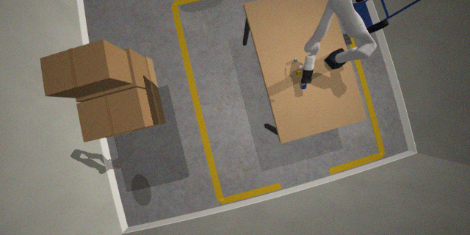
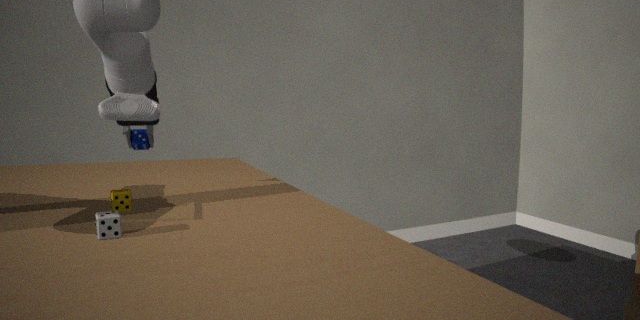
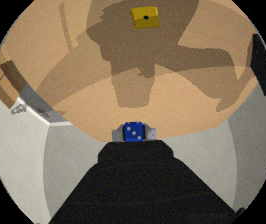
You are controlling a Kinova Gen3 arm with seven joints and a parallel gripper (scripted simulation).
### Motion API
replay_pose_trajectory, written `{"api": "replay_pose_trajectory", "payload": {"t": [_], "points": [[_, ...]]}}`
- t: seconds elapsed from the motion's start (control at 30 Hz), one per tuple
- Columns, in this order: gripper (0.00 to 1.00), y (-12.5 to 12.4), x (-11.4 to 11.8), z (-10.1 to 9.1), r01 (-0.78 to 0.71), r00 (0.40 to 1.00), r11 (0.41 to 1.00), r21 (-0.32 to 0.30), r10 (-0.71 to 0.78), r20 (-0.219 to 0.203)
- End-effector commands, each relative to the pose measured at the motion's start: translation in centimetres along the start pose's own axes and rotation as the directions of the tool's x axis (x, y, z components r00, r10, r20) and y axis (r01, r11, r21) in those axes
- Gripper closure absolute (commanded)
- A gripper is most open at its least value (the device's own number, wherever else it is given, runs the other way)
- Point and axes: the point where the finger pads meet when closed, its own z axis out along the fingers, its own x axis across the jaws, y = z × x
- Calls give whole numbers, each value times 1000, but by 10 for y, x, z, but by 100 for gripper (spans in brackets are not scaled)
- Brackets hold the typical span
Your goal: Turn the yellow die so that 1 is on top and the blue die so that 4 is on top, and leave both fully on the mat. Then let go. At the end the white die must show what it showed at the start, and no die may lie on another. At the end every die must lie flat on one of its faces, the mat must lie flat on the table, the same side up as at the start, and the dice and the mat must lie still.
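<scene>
Above the worktop (image 2: 300, 260), well clear of its surface, the claw (image 2: 139, 141) hangs with its fingers closed on the blue die (image 2: 140, 139), which shows in the exterior and wrist views between the jaws. Below it and apart, the yellow die (image 2: 121, 200) rests on the worktop, with the white die (image 2: 108, 225) just beside it toward the near edge. In the wrist view the yellow die (image 3: 144, 16) lies ahead of the claw, so setting down likely means descending short of it. A mat cannot be made out. No brands or writing are legible; only pips show.
</scene>
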Motion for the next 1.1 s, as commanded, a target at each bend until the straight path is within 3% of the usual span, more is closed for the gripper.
{"api": "replay_pose_trajectory", "payload": {"t": [0.0,0.7,1.07], "points": [[43,-1,0,1,-10,1000,1000,-25,10,2],[43,-2,0,2,-8,1000,998,-54,8,3],[43,-26,0,16,-8,1000,999,-54,8,3]]}}
